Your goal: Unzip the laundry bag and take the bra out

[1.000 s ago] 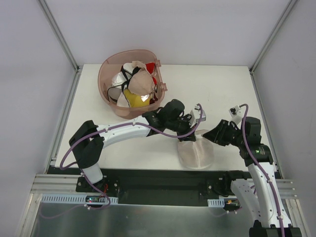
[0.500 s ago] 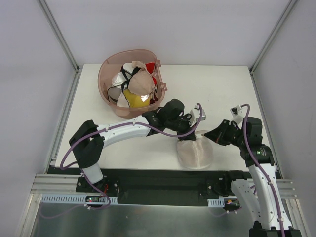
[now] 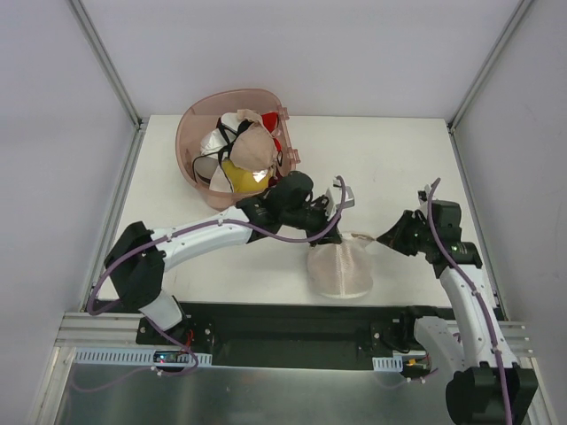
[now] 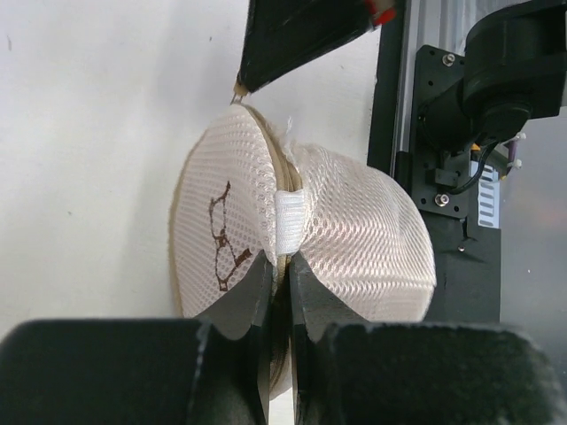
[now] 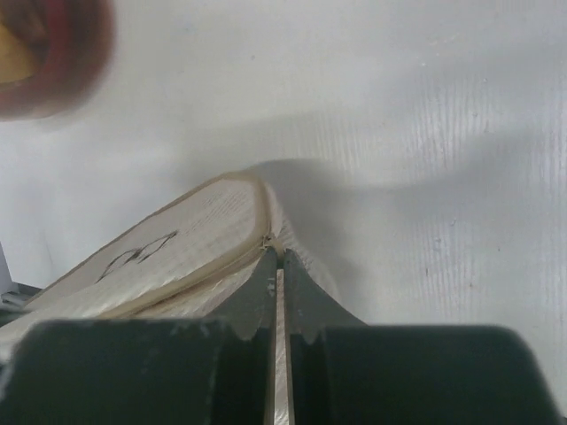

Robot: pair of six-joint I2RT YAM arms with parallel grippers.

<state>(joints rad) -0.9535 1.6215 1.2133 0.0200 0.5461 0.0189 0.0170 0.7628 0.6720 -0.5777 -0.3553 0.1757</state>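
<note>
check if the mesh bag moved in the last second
Yes. The mesh bag slid slightly left, closer to the pink tub, which stayed put.

The left gripper (image 3: 330,232) has drawn leftward, its elbow swinging outward. The bag (image 3: 341,270) has slid left with it, stretching away from the right gripper (image 3: 383,239).

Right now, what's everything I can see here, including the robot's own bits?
laundry bag: one, whitish mesh, table's near side, between the hands.
tub: one, pink, far left of table.
garments: several, beige, yellow, white, red, heaped in the tub.
table: one, white.
left hand: one, black, shut on the bag's rim.
right hand: one, black, pinching the bag's other end.
</note>
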